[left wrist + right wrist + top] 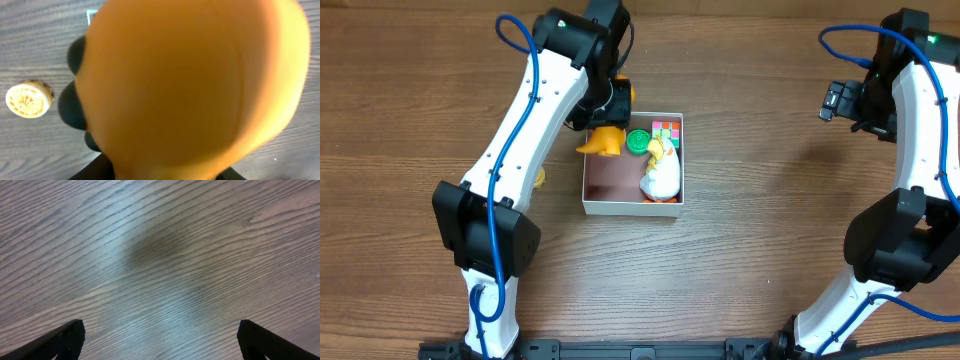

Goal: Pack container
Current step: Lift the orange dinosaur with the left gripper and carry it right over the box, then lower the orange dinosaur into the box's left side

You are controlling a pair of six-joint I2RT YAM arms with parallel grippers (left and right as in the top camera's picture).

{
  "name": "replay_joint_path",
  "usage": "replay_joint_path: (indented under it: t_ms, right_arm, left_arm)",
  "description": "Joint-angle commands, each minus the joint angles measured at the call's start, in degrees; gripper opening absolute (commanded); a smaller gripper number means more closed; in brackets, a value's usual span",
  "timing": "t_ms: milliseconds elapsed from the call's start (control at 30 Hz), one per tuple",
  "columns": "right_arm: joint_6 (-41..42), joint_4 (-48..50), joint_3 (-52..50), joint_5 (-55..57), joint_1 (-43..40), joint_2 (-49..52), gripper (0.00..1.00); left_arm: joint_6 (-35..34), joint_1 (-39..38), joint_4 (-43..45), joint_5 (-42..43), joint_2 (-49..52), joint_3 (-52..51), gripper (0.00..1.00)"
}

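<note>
- Writing/labels: round cream piece (pixel 29 99) has an orange pattern on its face, too blurred to read. Cube (pixel 666 130) shows small coloured squares only; any print is too small to tell.
- Surface: wood-grain table (pixel 750 250), grey-brown, grain running across the overhead view. Dark rail (pixel 640 350) along the 6 o'clock edge.
- Container (pixel 630 208): sits about mid-table, just left of centre. White walls, pinkish-brown floor, bare toward its 7–8 o'clock part.
- Inside it: green disc (pixel 639 142) at 12 o'clock, the cube in the 1 o'clock corner, and a white-and-yellow toy (pixel 660 176) along the 3–5 o'clock wall, touching or just beside the disc.
- Left gripper (pixel 608 128): at the container's 11 o'clock corner, jaws part-way closed on an orange toy (pixel 601 143). The toy hangs over the left wall, partly inside and partly out. In the left wrist view it fills nearly the whole frame, so only the fingers' dark edges show at the bottom.
- In the way: the left arm covers the container's 10–11 o'clock corner.
- Cream piece lies on the table at the container's 9 o'clock, just beside the left arm, apart from the wall.
- Right gripper (pixel 160 345): jaws spread wide, nothing between them, above bare table. It is at the container's 2–3 o'clock, well apart.
- Blue cables (pixel 516 120) run along both arms. Green light (pixel 930 40) on the right arm at top.
</note>
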Motion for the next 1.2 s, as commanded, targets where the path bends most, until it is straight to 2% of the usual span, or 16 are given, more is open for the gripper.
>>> replay_joint_path:
  t_ms: [0,733,1067,1167]
  right_arm:
    - [0.2,0.2,0.0,-0.1,0.2,0.1,1.0]
    - [0.2,0.2,0.0,-0.1,0.2,0.1,1.0]
    - [0.2,0.2,0.0,-0.1,0.2,0.1,1.0]
    - [0.2,0.2,0.0,-0.1,0.2,0.1,1.0]
  left_arm:
    - [-1.7,0.0,2.4,-0.5,0.3,-4.4,0.46]
    - [-2.7,-1.7,9.0,1.9,0.3,-15.4,0.51]
    - [-3.0,-1.6,9.0,2.2,0.3,-17.6,0.51]
    - [-3.0,-1.6,9.3,2.2,0.3,-18.2,0.54]
